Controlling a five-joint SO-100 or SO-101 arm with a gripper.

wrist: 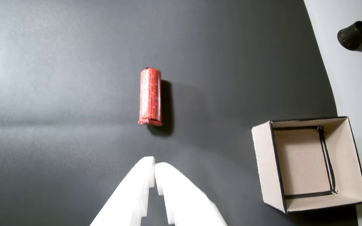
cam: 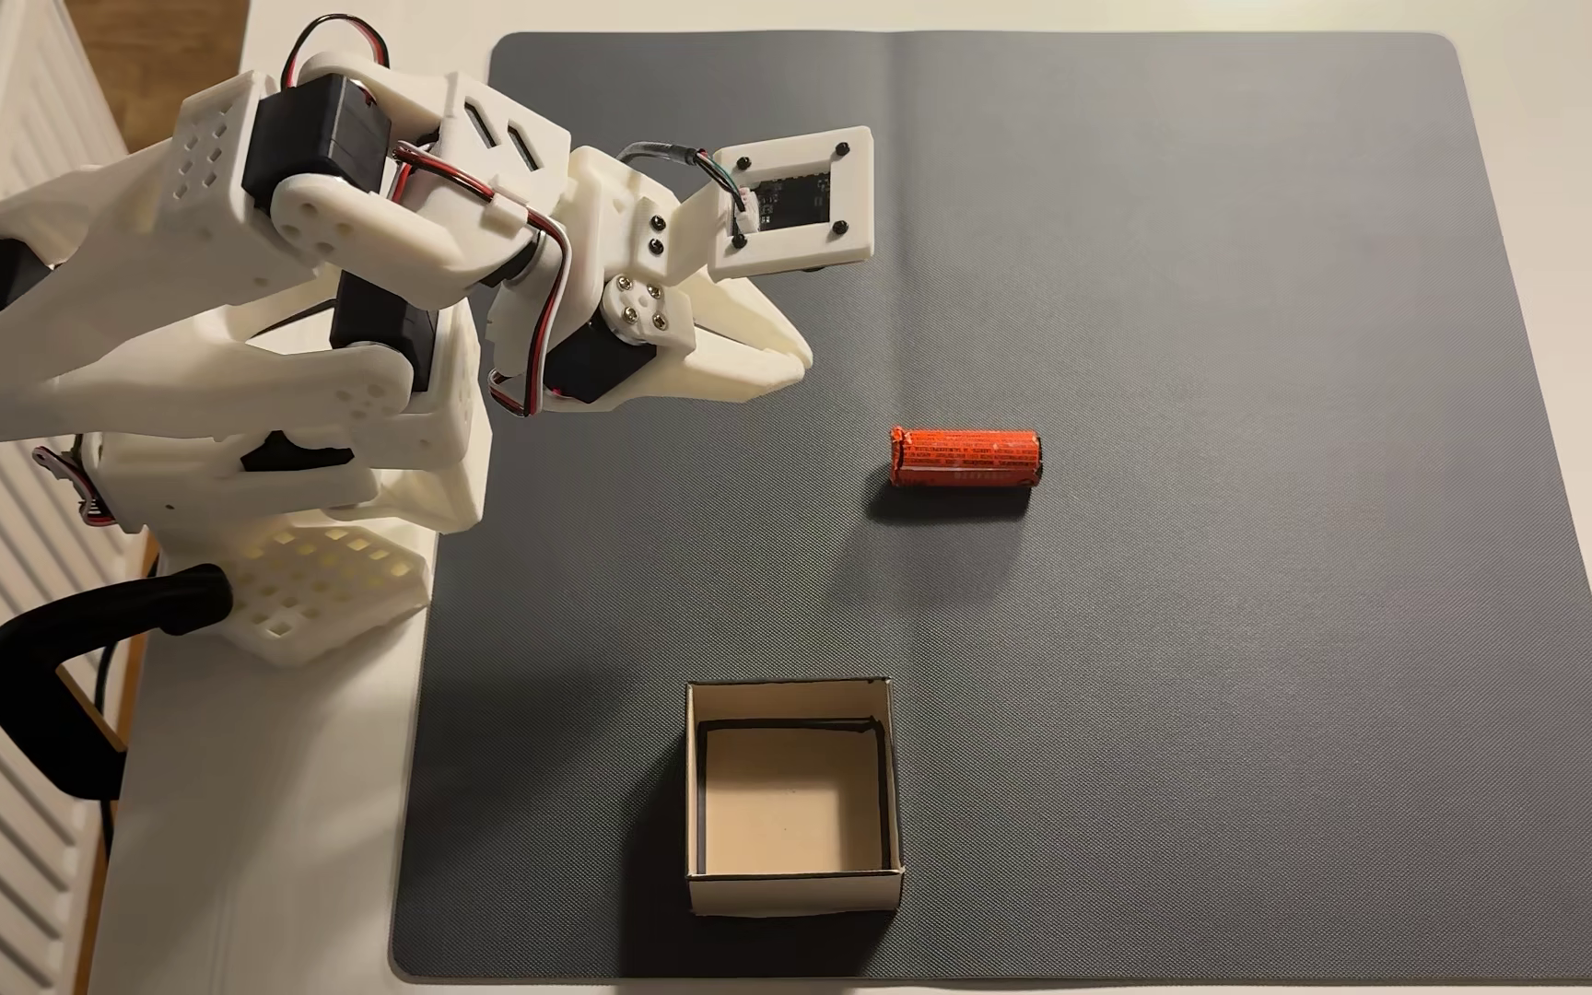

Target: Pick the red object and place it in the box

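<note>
Gripper: my white plastic two-finger gripper (wrist: pixel 155 166) sits with its fingertips pressed nearly together and nothing between them; in the fixed view it (cam: pixel 797 368) hangs above the mat, tips pointing right.
Fingers: both white fingers (wrist: pixel 181 194) rise from the bottom edge of the wrist view to a narrow seam at the tips.
Wrist camera: a small dark circuit board in a white square frame (cam: pixel 792 198) juts out just above my gripper in the fixed view.
Red object: the small orange-red cylinder in a crinkled printed label (wrist: pixel 150 96) lies on its side straight ahead of my fingertips, apart from them, its long axis in line with my reach; in the fixed view it (cam: pixel 964 457) lies to the right of my tips and slightly lower.
Box: the small square open-top cardboard box with off-white walls, tan floor and black inner edging (wrist: pixel 264 157) stands off to the right of my gripper in the wrist view; in the fixed view it (cam: pixel 790 890) is well below my gripper, near the mat's bottom edge.
Mat: a dark grey textured mat (cam: pixel 1252 478) lies under my gripper, the cylinder and the box.
Table: a pale tabletop (cam: pixel 275 813) borders the mat.
</note>
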